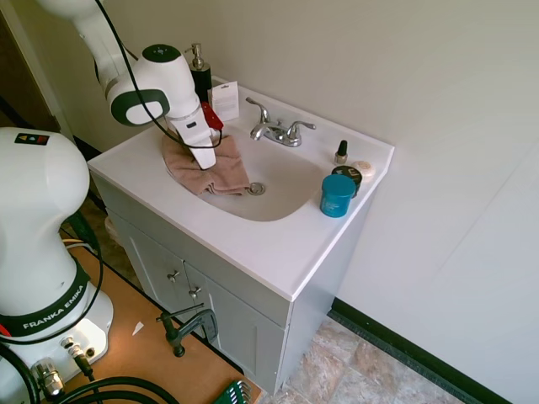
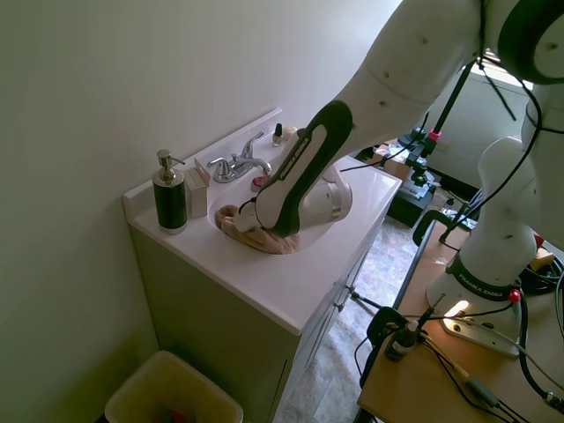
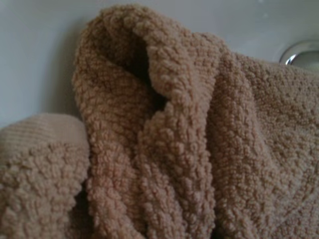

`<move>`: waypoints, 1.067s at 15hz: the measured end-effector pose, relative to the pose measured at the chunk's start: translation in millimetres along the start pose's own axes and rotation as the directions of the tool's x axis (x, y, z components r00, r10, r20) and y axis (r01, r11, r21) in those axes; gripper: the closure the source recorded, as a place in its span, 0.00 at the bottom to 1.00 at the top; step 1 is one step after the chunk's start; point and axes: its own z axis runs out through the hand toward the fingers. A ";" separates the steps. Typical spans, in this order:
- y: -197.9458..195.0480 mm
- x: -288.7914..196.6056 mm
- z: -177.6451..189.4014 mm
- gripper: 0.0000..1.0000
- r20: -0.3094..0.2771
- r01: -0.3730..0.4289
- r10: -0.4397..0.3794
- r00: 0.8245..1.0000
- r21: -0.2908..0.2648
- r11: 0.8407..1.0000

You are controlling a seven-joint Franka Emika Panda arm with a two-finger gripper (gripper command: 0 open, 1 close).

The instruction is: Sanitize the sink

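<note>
The end effector (image 1: 205,160) is lowered into the sink (image 1: 282,206), a large glossy white rounded-rectangular basin, and its tip is buried in a tan, nubbly terry-cloth washcloth (image 1: 206,168). Whether the fingers are spread or pinching the cloth cannot be told: in the first exterior view they vanish into the folds, and in the second the arm's forearm covers them. The wrist view is filled by bunched ridges of that cloth (image 3: 164,149), which suggests it is gathered up under the tool rather than lying flat.

The cloth sits on the basin's sloping wall at about 9 o'clock from the small round metal drain (image 1: 256,188), one corner just reaching it. The bunching fits a pick-up, so the step in hand looks like grasping the cloth to lift it out of the bowl. Most of the basin toward 3 o'clock lies uncovered.

At 12 o'clock from the drain stands the chrome two-handle faucet (image 1: 276,130). The basin is set in the white vanity desk (image 1: 278,252), and the toiletries are pushed to its rim, likely to keep them out of the arm's sweep: a black soap pump bottle (image 1: 200,74) and a small white box (image 1: 224,99) toward 10 o'clock, and a round teal jar (image 1: 338,195), a dark lidded tin (image 1: 347,174) and a small dark nail-polish bottle (image 1: 341,152) toward 2 to 3 o'clock.
</note>
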 end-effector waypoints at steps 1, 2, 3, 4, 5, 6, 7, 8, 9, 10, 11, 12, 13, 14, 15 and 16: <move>2.2 0.0 -11.0 1.00 0.048 0.017 -0.016 0.999 -0.013 1.000; 3.9 -0.3 -22.6 1.00 0.095 0.049 -0.046 0.994 -0.025 0.998; 4.1 -1.0 -35.3 1.00 0.139 0.096 -0.090 0.986 -0.032 0.995; 2.3 -2.2 -48.6 1.00 0.179 0.145 -0.136 0.974 -0.035 0.989; -0.7 -4.8 -63.7 1.00 0.218 0.192 -0.180 0.959 -0.033 0.981; -3.5 -9.2 -78.5 1.00 0.248 0.227 -0.214 0.945 -0.026 0.974; -5.9 -16.4 -92.9 0.00 0.265 0.269 -0.254 0.930 -0.021 0.963; -4.7 -26.6 -105.1 0.00 0.280 0.309 -0.292 0.915 -0.020 0.951; -0.2 -37.1 -113.6 0.00 0.296 0.343 -0.321 0.900 -0.025 0.939; 5.3 -45.4 -119.6 0.00 0.304 0.367 -0.341 0.889 -0.029 0.930; 10.9 -52.3 -122.9 0.00 0.307 0.384 -0.355 0.883 -0.038 0.923; 15.0 -55.5 -124.9 0.00 0.308 0.388 -0.356 0.882 -0.046 0.921; 18.1 -56.5 -126.9 0.00 0.310 0.385 -0.351 0.883 -0.054 0.921; 19.3 -56.1 -129.2 0.00 0.310 0.383 -0.348 0.885 -0.059 0.922; 19.6 -55.7 -132.1 0.00 0.310 0.379 -0.343 0.886 -0.061 0.923; 19.6 -55.4 -135.8 0.00 0.311 0.377 -0.342 0.887 -0.060 0.924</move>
